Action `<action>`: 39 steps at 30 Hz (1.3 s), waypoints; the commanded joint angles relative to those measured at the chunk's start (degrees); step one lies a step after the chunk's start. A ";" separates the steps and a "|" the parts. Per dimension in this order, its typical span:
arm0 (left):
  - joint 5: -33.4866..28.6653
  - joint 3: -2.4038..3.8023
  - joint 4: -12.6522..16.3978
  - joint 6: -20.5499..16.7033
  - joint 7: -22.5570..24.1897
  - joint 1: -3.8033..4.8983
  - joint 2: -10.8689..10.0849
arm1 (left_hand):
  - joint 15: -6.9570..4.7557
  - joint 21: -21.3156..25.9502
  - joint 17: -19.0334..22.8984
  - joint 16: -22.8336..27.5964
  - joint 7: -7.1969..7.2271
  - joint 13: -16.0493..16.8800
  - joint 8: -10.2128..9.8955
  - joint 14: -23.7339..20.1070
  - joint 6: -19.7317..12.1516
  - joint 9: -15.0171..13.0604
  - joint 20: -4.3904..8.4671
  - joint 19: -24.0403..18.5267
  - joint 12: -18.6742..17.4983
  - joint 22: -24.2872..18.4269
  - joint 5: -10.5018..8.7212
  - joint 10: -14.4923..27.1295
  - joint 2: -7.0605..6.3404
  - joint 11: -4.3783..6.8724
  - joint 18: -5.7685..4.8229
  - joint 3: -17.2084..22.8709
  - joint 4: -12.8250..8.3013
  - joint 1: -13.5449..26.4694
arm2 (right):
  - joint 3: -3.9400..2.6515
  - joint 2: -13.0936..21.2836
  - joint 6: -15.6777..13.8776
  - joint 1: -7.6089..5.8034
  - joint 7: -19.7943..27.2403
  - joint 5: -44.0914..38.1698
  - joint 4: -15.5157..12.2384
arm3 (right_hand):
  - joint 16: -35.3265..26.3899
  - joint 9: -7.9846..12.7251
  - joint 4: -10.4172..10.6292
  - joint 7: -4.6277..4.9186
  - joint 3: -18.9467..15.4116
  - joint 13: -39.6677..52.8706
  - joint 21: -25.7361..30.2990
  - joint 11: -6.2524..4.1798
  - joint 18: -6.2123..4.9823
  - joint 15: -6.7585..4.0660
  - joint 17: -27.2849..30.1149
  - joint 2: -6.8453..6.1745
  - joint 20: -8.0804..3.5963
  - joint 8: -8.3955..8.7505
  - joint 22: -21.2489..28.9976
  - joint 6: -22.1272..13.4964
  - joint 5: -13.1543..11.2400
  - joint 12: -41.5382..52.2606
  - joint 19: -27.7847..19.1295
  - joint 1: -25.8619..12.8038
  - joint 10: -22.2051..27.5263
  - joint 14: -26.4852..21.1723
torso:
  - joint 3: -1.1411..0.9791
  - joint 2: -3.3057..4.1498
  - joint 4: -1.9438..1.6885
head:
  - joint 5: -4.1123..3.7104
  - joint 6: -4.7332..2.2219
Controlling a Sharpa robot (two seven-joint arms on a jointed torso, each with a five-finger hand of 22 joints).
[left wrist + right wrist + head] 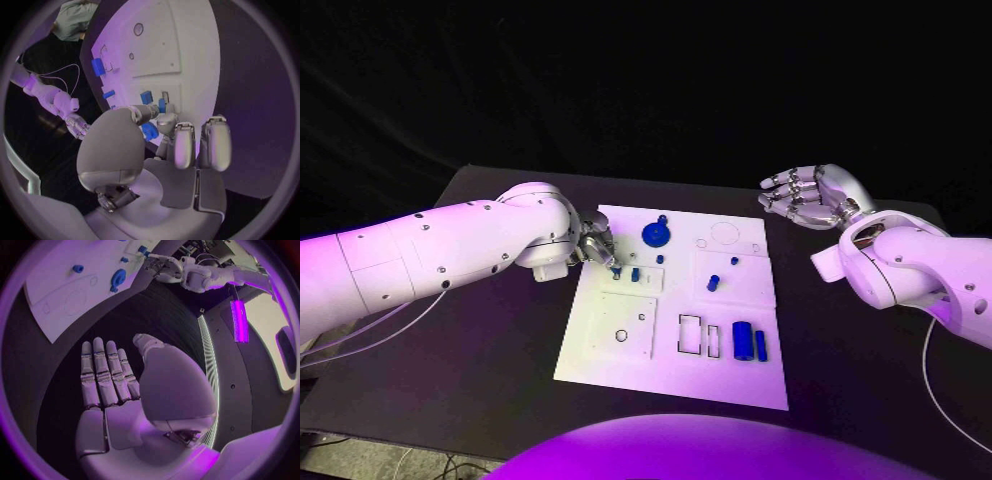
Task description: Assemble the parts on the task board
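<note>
The white task board (625,350) lies mid-table with several blue parts on it. Toward its far edge sits a round blue part (655,235), and two blue blocks (749,342) lie near its right front. My left hand (596,248) hovers low over the board's left side, where thumb and a finger pinch a small blue part (150,131) close to a standing blue piece (635,273). Beyond the board's far right corner, my right hand (812,195) is raised, fingers apart and holding nothing. The right wrist view shows its bare palm (119,405) and the board (69,295).
Rectangular recesses (697,335) and a round outline (724,235) mark the board. Black table (862,360) surrounds it on every side, and a white cable (387,325) trails under my left arm.
</note>
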State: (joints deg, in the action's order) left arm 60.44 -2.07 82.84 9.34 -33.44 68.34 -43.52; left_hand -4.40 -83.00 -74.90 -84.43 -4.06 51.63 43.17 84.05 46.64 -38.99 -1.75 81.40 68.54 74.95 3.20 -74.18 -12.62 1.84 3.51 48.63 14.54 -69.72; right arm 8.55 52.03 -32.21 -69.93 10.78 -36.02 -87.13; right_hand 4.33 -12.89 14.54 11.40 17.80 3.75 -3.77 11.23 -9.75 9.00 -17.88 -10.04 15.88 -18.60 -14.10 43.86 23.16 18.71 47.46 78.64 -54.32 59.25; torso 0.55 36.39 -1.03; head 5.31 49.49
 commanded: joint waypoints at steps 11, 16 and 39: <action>2.46 -0.14 -0.11 1.33 -1.20 -0.46 0.66 | -0.40 -0.42 -6.62 -0.32 1.96 -0.11 5.51 3.67 2.07 -8.79 -0.06 0.48 0.18 2.87 0.26 -0.43 -0.03 0.06 -0.50 6.20 -5.84 0.62 | -0.01 0.04 0.75 0.05 0.31 -0.34 -0.09 | -0.06 0.09 -0.24 3.25 0.23 -0.09 0.03 -0.26 -0.79 -0.20 0.14 0.08 -0.13 -0.27 0.16 -0.22 0.28 -0.25 0.36 -0.35 -0.05 0.12 | 0.00 -0.01 0.02 | 0.00 0.17; 2.64 -0.15 -0.15 1.86 -1.36 -0.50 0.63 | -0.44 -0.46 -6.61 -0.31 2.02 -0.26 5.63 3.67 2.10 -8.84 -0.03 0.52 0.11 2.93 0.32 -0.44 -0.08 0.12 -0.52 6.35 -5.98 0.69 | -0.01 0.08 0.74 0.06 0.31 -0.34 -0.10 | -0.06 0.09 -0.24 3.25 0.23 -0.09 0.03 -0.26 -0.79 -0.20 0.14 0.08 -0.13 -0.27 0.16 -0.22 0.28 -0.25 0.36 -0.35 -0.05 0.12 | -0.01 0.00 -0.01 | -0.06 0.22; 3.00 -0.11 0.08 3.42 -1.10 -0.68 0.77 | -0.56 -0.53 -6.61 -0.31 2.18 -0.90 6.02 3.68 2.17 -8.97 0.10 0.59 -0.22 3.06 0.51 -0.44 -0.44 0.29 -0.55 7.12 -6.77 0.91 | -0.01 0.09 0.79 0.22 0.39 -0.49 -0.11 | -0.07 0.12 -0.31 3.25 0.30 -0.10 0.04 -0.25 -0.78 -0.20 0.27 0.07 -0.13 -0.28 0.32 -0.24 0.35 -0.31 0.39 -0.37 -0.05 0.12 | -0.02 -0.02 0.04 | 0.00 0.21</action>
State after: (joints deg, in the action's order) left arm 63.05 -2.12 82.82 11.52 -34.37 67.83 -42.90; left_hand -4.60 -83.22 -74.91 -84.43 -4.04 50.79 43.80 83.84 46.66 -38.99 -1.55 81.60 68.54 74.93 3.42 -74.37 -13.44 2.03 3.52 50.46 12.71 -68.89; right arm 8.55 52.14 -32.19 -69.75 10.81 -36.05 -87.17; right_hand 4.33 -12.81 14.37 11.40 17.98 3.75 -3.77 11.23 -9.75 9.00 -17.66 -10.04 15.88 -18.60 -13.82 43.86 23.16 18.71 47.46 78.64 -54.32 59.25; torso 0.54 36.34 -1.05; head 5.22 49.71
